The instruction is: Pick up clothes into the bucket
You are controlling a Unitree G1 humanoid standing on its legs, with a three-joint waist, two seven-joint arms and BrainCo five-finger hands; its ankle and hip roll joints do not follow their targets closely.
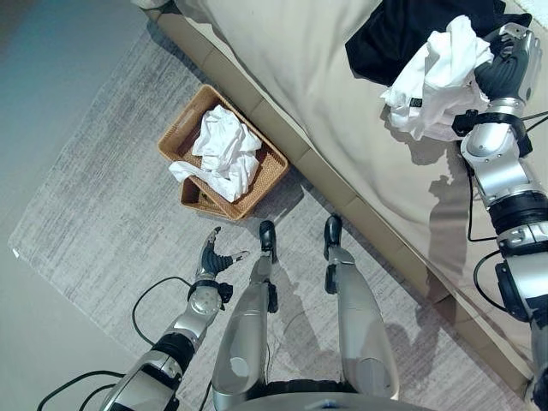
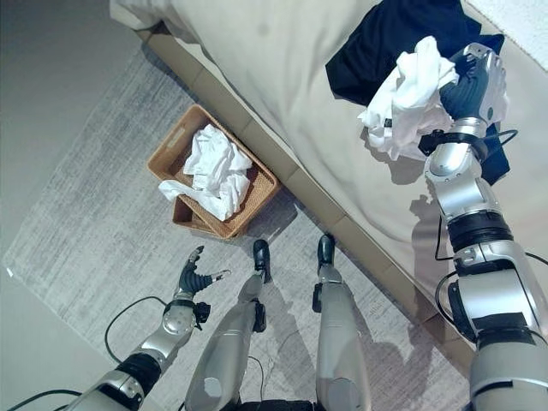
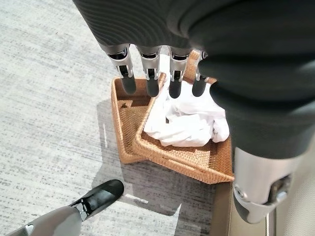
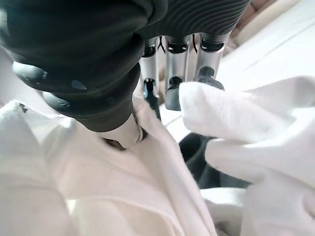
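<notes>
Right hand (image 2: pixel 467 86): upper right of the frame, fingers curled round a white garment (image 2: pixel 401 98) above the bed (image 2: pixel 282 77).
Left hand (image 1: pixel 214 255): lower left, fingers relaxed, holding nothing.
Basket (image 1: pixel 184 128): centre left on the rug (image 1: pixel 94 214), with white clothes (image 1: pixel 224 150) inside.
Dark garment (image 1: pixel 402 30): upper right, on the bed.

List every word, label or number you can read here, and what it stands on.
None can be read.
A small dark tag on the white garment held by the right hand: too small to read.
Wicker basket, bed, dark garment: no print.
</notes>
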